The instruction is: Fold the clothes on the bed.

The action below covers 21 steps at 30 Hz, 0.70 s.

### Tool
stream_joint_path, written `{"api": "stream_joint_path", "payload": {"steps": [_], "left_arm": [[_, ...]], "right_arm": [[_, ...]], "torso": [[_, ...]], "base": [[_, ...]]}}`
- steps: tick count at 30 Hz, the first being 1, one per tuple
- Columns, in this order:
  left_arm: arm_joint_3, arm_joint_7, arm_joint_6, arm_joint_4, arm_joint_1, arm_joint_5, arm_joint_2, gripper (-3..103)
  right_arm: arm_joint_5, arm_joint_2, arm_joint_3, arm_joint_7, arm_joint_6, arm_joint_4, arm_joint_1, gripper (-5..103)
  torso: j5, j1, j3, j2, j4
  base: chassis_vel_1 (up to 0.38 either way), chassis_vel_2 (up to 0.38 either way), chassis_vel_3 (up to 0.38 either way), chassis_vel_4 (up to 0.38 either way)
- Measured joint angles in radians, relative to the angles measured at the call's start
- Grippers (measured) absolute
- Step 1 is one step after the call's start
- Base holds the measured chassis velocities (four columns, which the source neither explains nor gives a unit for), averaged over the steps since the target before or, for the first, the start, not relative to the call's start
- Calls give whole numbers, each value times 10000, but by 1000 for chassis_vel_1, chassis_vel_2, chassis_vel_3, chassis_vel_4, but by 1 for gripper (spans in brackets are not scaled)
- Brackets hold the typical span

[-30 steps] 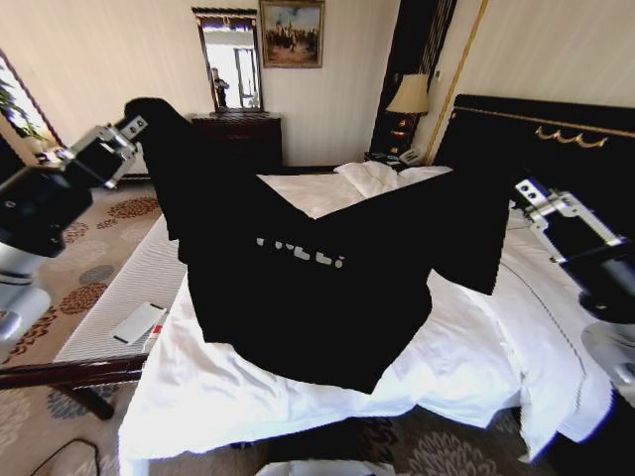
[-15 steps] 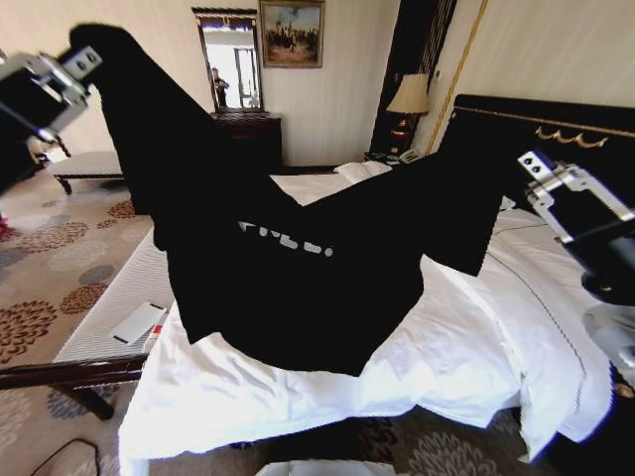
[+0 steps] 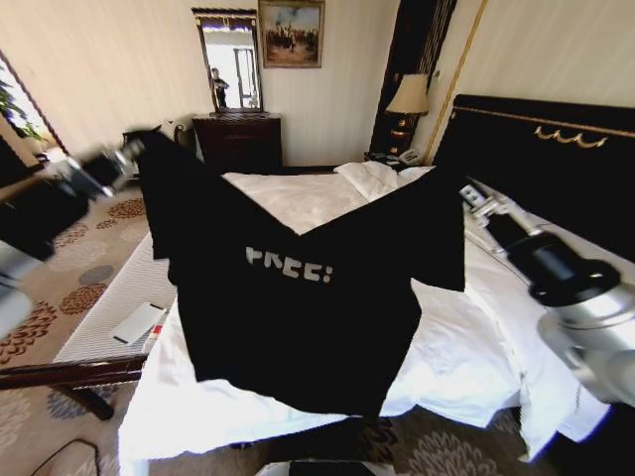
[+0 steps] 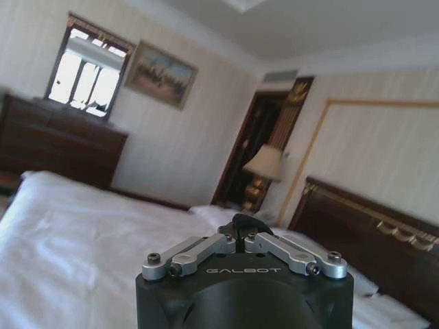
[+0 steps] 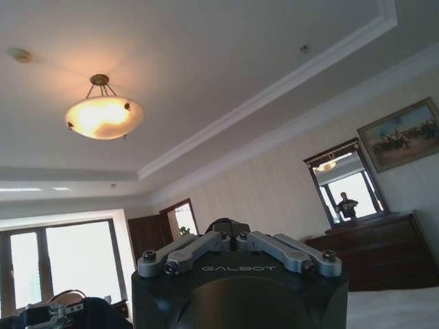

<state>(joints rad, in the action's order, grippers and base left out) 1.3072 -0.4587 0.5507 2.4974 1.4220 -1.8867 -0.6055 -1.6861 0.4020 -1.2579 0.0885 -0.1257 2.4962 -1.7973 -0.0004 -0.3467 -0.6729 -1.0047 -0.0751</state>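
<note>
While the black T-shirt [image 3: 298, 307] is held up in the air above the bed [image 3: 298, 198], it is spread between both grippers, chest side toward the head cam, white "FREE!" lettering [image 3: 288, 265] readable across the front.

- T-shirt: one shoulder pinched at upper left, the other at upper right; collar edge sags into a V between them. Lower hem hangs in front of the foot end of the bed, over rumpled white bedding [image 3: 446, 357].
- Left gripper [image 3: 132, 151]: raised at the left, blurred in the head view; fingers [image 4: 241, 226] are seen pressed together on dark fabric in the left wrist view.
- Right gripper [image 3: 466, 190]: raised at the right, beside the dark headboard [image 3: 556, 149]. Fingers [image 5: 226, 229] appear closed on a dark bit of cloth in the right wrist view, though the pinch point is small and hard to read.
- Bed: white sheets, pillows [image 3: 372, 177] near the headboard, gold trim along the headboard top.
- Surroundings: lamp [image 3: 409, 95] beside the bed, dark dresser [image 3: 238, 139] with mirror [image 3: 230, 61] at the far wall, framed painting [image 3: 292, 33] above, bench [image 3: 109, 307] w/ a white flat item [image 3: 137, 323] at the left of the bed, patterned carpet [image 3: 60, 268].
</note>
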Motion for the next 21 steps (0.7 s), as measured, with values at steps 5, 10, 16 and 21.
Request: {"api": "stream_joint_path", "payload": {"steps": [5, 10, 16, 21], "left_arm": [[-1997, -268, 571, -2, -228, 1664, -486, 0], [-3820, 222, 365, -835, -1023, 3191, -512, 0], [-5572, 568, -15, -2507, -2541, 4227, -367, 0], [-7276, 606, -250, -3985, -3902, 4904, -572, 0]], "right_arm": [[655, -697, 1867, -1186, 410, -1283, 1229, 0], [1221, -1144, 4061, -726, 454, -2794, 3017, 0], [1465, -426, 8306, -662, 226, -4419, 7116, 0], [1928, 663, 11074, -1035, -13, -6002, 9671, 0]], "torso": [[4, 0, 0, 0, 4], [9, -1, -1, 1, -8], [1, -1, -1, 0, -1], [8, -2, -2, 2, -4]], "base": [[0, 0, 0, 0], [0, 0, 0, 0], [0, 0, 0, 0], [0, 0, 0, 0]]}}
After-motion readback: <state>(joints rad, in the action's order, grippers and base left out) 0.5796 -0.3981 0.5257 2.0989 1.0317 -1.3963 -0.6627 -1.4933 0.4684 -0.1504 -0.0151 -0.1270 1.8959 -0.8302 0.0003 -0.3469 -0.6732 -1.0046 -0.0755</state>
